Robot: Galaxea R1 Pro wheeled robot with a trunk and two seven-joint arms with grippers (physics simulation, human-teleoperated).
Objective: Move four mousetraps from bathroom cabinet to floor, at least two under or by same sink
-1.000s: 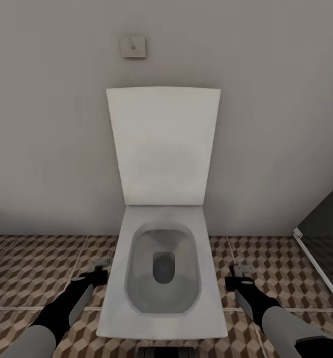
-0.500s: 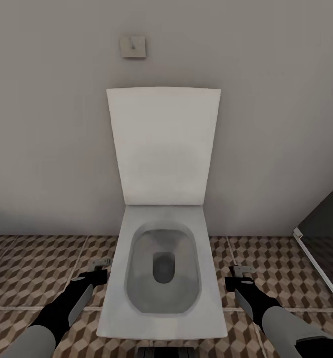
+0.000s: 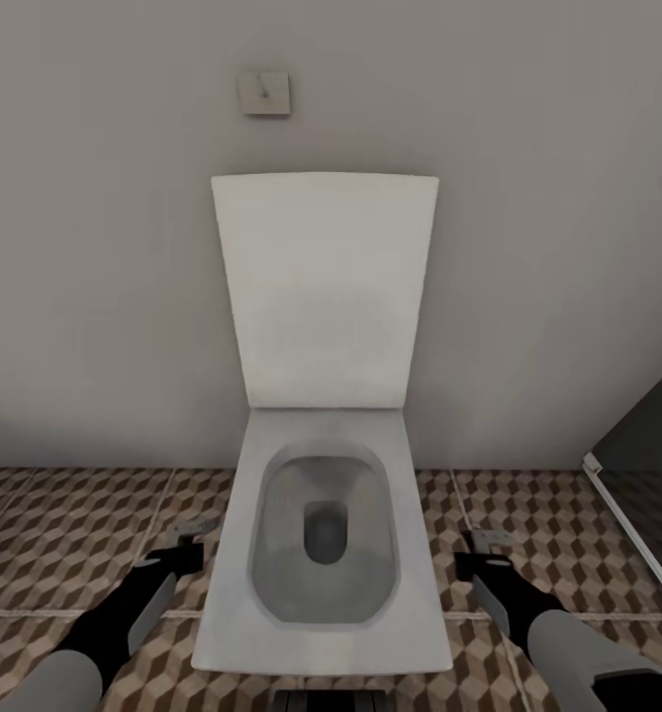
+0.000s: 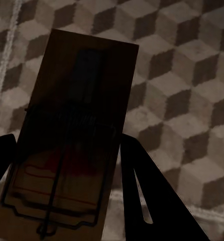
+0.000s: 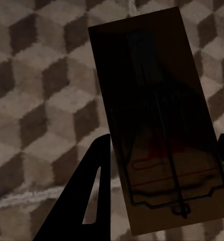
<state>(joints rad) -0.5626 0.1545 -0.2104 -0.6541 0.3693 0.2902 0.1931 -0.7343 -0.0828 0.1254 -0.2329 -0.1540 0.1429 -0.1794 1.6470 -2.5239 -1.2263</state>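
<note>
Two mousetraps are held, one in each gripper, low over the bathroom floor (image 3: 73, 534) with its cube-pattern tiles. In the left wrist view a brown wooden mousetrap (image 4: 72, 135) with dark wire parts sits between the black fingers of my left gripper (image 4: 67, 150), which is shut on it. The right wrist view shows the same for the other mousetrap (image 5: 159, 120), gripped by my right gripper (image 5: 162, 145). From the head camera, my left gripper (image 3: 194, 534) hangs left of the toilet and my right gripper (image 3: 491, 546) to its right. The cabinet and the sink are out of view.
A white toilet (image 3: 321, 593) with its lid raised against the grey wall stands straight ahead between my arms. A small square wall hook (image 3: 265, 91) is on the wall above. A dark panel with a white frame (image 3: 627, 514) runs along the floor at the right.
Both grippers have shifted slightly outward and down in the picture with their mousetraps. The toilet and the view have not moved.
</note>
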